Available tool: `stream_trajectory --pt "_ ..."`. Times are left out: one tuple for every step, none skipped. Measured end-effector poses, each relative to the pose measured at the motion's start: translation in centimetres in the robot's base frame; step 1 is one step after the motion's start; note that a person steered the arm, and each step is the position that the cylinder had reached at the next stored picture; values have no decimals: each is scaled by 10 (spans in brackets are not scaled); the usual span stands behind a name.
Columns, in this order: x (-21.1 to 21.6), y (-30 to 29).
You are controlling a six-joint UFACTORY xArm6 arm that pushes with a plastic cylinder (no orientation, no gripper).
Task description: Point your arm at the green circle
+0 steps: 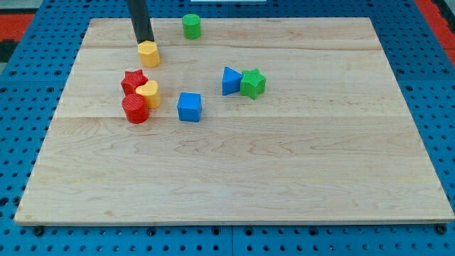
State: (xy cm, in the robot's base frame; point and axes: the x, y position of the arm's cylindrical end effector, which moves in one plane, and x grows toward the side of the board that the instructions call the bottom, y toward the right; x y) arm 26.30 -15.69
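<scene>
The green circle [191,26] is a short green cylinder near the view's top, left of centre, on the wooden board [284,178]. My rod comes down from the top edge, and my tip [145,43] rests just above a yellow hexagon block [148,53], touching or nearly touching it. The tip lies to the left of the green circle and slightly lower, with a gap of bare board between them.
A red star [133,80], a yellow heart [148,93] and a red cylinder [134,109] cluster at the left. A blue cube [189,107] sits near the middle. A blue triangular block [230,80] touches a green star [252,83].
</scene>
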Motion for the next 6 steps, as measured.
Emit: stream_trajectory --pt "20 7" --pt "79 2" --pt "91 -20" --pt "58 -4" --pt "5 24" --pt "-71 21"
